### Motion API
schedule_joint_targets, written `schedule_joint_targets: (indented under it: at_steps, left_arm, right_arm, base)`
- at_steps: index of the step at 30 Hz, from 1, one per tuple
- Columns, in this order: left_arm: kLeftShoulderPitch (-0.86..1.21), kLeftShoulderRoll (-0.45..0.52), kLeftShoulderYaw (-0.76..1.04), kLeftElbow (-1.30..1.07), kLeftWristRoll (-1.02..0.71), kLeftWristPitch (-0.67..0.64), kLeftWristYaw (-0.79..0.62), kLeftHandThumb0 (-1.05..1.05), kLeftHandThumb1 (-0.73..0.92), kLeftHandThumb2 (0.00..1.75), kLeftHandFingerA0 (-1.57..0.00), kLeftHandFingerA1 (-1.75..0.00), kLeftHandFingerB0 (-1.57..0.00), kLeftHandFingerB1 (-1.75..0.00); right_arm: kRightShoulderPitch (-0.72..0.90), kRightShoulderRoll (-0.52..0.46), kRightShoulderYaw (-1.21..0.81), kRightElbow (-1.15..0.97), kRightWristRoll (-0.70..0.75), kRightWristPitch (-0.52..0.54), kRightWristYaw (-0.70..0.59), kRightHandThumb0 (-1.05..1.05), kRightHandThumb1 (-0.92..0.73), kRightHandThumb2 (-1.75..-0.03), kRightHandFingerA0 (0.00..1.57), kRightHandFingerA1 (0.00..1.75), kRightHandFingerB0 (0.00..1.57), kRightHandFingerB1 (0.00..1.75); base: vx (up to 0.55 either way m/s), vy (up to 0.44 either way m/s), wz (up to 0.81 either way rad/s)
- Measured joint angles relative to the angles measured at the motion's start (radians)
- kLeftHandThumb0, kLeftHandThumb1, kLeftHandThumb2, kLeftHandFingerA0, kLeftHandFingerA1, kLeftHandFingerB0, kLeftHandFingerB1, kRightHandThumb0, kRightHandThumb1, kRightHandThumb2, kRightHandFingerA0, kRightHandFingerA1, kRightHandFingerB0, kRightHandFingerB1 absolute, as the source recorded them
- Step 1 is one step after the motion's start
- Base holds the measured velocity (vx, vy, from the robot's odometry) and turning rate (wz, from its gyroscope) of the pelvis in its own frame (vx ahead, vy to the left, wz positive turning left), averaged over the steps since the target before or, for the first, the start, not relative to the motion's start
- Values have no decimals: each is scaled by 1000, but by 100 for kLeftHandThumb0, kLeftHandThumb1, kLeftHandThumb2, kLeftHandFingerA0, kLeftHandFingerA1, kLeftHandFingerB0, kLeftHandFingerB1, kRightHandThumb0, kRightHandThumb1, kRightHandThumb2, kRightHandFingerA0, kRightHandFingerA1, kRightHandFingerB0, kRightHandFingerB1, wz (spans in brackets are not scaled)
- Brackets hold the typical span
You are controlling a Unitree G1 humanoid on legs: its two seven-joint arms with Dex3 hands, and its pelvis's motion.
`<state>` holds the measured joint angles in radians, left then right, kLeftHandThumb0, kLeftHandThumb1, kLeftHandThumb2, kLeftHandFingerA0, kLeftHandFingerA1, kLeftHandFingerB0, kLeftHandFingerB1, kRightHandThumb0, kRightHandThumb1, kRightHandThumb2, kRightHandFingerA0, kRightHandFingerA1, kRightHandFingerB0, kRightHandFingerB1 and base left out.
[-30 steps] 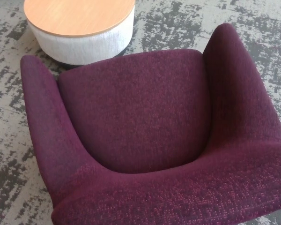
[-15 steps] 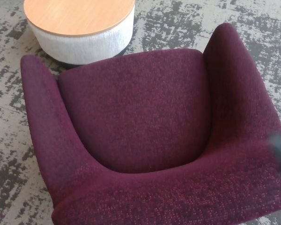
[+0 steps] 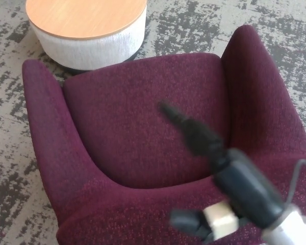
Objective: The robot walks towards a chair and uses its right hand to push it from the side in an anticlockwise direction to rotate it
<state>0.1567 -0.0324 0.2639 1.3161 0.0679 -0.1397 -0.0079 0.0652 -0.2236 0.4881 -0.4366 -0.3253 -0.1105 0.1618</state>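
Though the right hand [image 3: 194, 135] has entered from the lower right corner, it is smeared by motion blur, so its outline is soft and whether its fingers are spread or pressed together cannot be told. One dark finger-like tip points up and to the left over the seat cushion; whether it touches the fabric is unclear. Behind it a bulky dark wrist section, a pale block and a thin looping cable blur together, and the forearm is cut off by the bottom and right edges. The left hand does not show.

The chair [image 3: 143, 127], a deep purple upholstered armchair, fills most of the head view. Its seat faces up toward the camera, one arm running down the left side and the other rising at the upper right. The backrest lies along the bottom and is cut off by the lower edge, as is the chair's right flank. Its legs are hidden beneath it.

Just beyond the chair's front stands a round low surface [image 3: 86, 18] with a light wooden top and white side, cropped by the top edge. Mottled grey carpet [image 3: 10, 163] surrounds everything.
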Motion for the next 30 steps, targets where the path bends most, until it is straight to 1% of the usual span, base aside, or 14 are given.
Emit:
schedule_joint_targets:
  at_steps: [1, 2, 6, 7, 13, 14, 16, 19, 20, 23, 24, 27, 28, 30]
  left_arm:
    - [0, 0, 0, 0, 0, 0, 0, -70, 74, 63, -38, -56, -27, -34]
    - [0, 0, 0, 0, 0, 0, 0, -71, 57, 95, -34, -62, -19, -47]
    - [0, 0, 2, 0, 0, 0, 0, -71, 57, 94, -34, -62, -21, -47]
    - [0, 0, 2, 0, 0, 0, 0, -67, 72, 61, -35, -54, -27, -34]
    - [-1, -1, 3, 0, 0, 0, 0, -67, 71, 61, -36, -56, -28, -34]
    - [-1, -1, 4, 0, 0, 0, 0, -71, 56, 94, -29, -58, -20, -46]
    - [-1, -1, 5, 0, 0, 0, 0, -66, 77, 64, -37, -48, -34, -33]
    - [-1, -1, 0, 0, 3, 0, 1, -66, 77, 64, -37, -48, -34, -33]
    - [-1, -1, -1, 0, 4, 0, 1, -60, 61, 100, -44, -64, -33, -52]
    - [-1, -2, -4, 0, 5, 0, 3, -66, 62, 100, -49, -66, -29, -49]
    - [-1, -2, -5, 0, 5, 0, 4, -65, 74, 62, -41, -58, -33, -36]
    - [-2, -4, -4, 0, 5, 0, 4, -70, 71, 62, -33, -56, -26, -36]
    - [-2, -5, -3, 0, 5, 0, 4, -76, 60, 95, -46, -67, -23, -48]
    - [-2, -5, -3, 0, 5, 0, 4, -74, 59, 95, -48, -66, -23, -48]
  right_arm:
    - [-7, 1, 22, 4, -16, 7, 5, -98, -61, -108, 0, 31, 0, 27]
    - [-12, 2, 36, 7, -28, 12, 9, -100, -62, -108, 0, 30, 0, 25]
    - [-58, 6, 121, 34, -106, 49, 34, -105, -64, -109, 0, 29, 0, 24]
    - [-66, 6, 133, 38, -121, 57, 38, -105, -63, -108, 0, 29, 0, 21]
    - [-112, 2, 210, 60, -230, 112, 74, -105, -62, -108, 0, 28, 1, 19]
    - [-117, 1, 220, 64, -249, 122, 81, -105, -62, -104, 0, 28, 3, 23]
    - [-121, 0, 238, 71, -280, 140, 90, -104, -61, -101, 0, 28, 1, 21]
    - [-118, 2, 279, 79, -342, 174, 104, -104, -61, -101, 0, 28, 1, 21]
    - [-118, 2, 289, 81, -358, 183, 108, -102, -59, -101, 0, 28, 3, 16]
    - [-114, 10, 324, 91, -414, 214, 118, -100, -58, -103, 0, 31, 10, 11]
    - [-113, 12, 330, 94, -422, 219, 120, -99, -56, -102, 0, 31, 11, 13]
    - [-106, 32, 376, 124, -493, 259, 131, -92, -52, -93, 0, 27, 11, 14]
    - [-103, 36, 388, 133, -512, 271, 133, -93, -52, -94, 0, 26, 11, 11]
    - [-99, 42, 407, 155, -551, 294, 136, -91, -51, -93, 0, 26, 12, 8]
  base:
    - [0, 0, 0]
    - [0, 0, 0]
    - [0, 0, 0]
    - [0, 0, 0]
    - [0, 0, 0]
    - [0, 0, 0]
    - [0, 0, 0]
    - [0, 0, 0]
    - [0, 0, 0]
    - [0, 0, 0]
    - [0, 0, 0]
    - [0, 0, 0]
    - [0, 0, 0]
    - [0, 0, 0]
